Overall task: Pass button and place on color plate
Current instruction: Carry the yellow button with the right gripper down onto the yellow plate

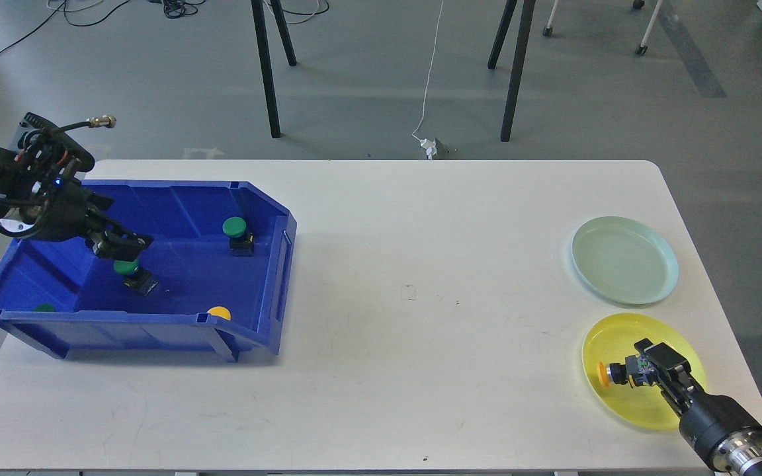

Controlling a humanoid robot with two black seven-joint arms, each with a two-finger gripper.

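Two round caps, green [43,307] and yellow [219,312], sit half hidden behind blue plastic bin [275,291] front wall. Left gripper [123,250] sits over green-capped button [133,272]; jaw state unclear. Right gripper [649,367] clamps yellow-capped button [612,373] above glossy yellow plate [599,344].
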